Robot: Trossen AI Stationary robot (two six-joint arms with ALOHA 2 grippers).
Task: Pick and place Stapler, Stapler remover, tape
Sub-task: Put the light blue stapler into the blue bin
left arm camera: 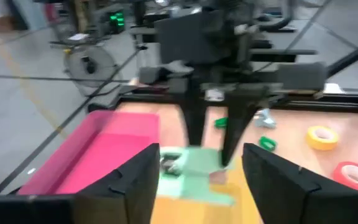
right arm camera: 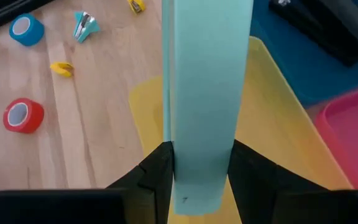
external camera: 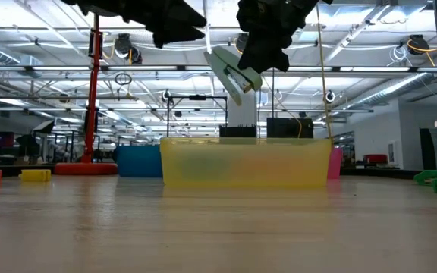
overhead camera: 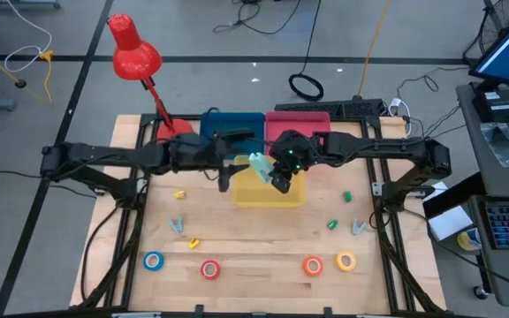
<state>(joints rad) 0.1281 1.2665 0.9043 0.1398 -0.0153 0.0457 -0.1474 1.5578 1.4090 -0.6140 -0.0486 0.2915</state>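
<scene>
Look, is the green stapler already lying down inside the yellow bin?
No, the right gripper holds the pale green stapler up in the air above the yellow bin.

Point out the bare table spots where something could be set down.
The bare wood between the yellow bin and the front row of tape rolls is free. Left of the bin small yellow pieces and a pale blue clip lie scattered. It is crowded over the bin, where the right gripper holds the pale green stapler beside the left gripper.
</scene>
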